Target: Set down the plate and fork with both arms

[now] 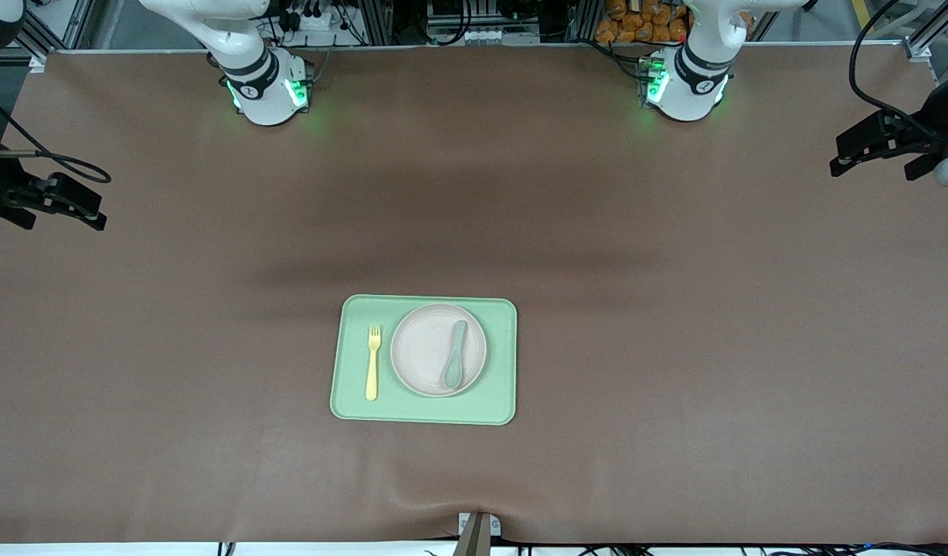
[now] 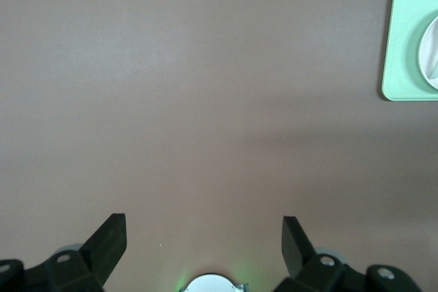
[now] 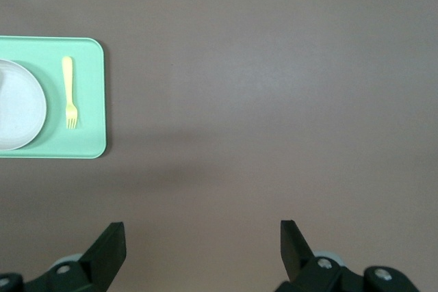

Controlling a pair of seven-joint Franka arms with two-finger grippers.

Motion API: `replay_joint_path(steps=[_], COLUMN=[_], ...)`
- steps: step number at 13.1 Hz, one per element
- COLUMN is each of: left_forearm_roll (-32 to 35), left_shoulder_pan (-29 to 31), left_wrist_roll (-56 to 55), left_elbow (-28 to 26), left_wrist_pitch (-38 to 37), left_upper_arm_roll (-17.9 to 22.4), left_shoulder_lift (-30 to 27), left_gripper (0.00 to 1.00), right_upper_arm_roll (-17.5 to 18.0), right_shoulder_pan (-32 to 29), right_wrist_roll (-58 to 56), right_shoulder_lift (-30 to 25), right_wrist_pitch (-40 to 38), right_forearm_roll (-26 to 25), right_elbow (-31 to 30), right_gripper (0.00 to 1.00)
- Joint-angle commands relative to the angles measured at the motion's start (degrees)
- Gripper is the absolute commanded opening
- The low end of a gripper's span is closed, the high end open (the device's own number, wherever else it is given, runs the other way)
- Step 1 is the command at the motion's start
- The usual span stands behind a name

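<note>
You've got the round beige plastic plate (image 1: 438, 349) w/ grey-green plastic spoon (image 1: 454, 354) on it, pale-yellow plastic fork (image 1: 373, 361) beside, all on the light-green rectangular tray (image 1: 423, 411). Left gripper (image 2: 204, 244) & right gripper (image 3: 202, 245) both wide open, holding nothing, over bare brown table (image 1: 674, 309) at their own ends.

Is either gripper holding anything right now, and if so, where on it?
Nothing is held. The left gripper and right gripper are both open over bare table; the fork and plate lie on the tray.

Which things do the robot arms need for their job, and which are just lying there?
For the job:
plate on the tray
fork beside the plate
left gripper, open, waiting
right gripper, open, waiting

Just there:
tray
spoon on the plate
</note>
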Motion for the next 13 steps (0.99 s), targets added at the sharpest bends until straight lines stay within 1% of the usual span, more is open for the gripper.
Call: replay_joint_path(steps=[1,4,6,13], left_forearm_roll=[1.3,0.7,0.5,0.5], left_shoulder_pan=[-0.9,-1.2,-1.2,-1.0], left_wrist_roll=[1.0,3.3,3.6,3.6], left_elbow=[-0.8,-0.8,-0.8,-0.8], left_wrist_pitch=[1.4,1.9,2.2,2.1], left_upper_arm_roll=[0.2,0.1,0.1,0.0], left_shoulder_lift=[-0.6,-0.4,-0.3,-0.2], left_gripper=[1.00,1.00,1.00,1.00], right_upper_arm_roll=[1.6,1.2,0.7,-0.2], right_shoulder_pan=[-1.4,-1.3,0.9,1.7], right_wrist_roll=[-1.2,-1.4,-1.3,-1.3], right_shoulder_lift=[-0.5,-1.9,-3.7,-4.3], right_wrist_pitch=[-0.8,-1.2,-0.7,-0.9], right_forearm_roll=[0.6,1.1,0.9,0.9], right_elbow=[0.6,-1.0,-3.3,-3.1], right_gripper=[1.00,1.00,1.00,1.00])
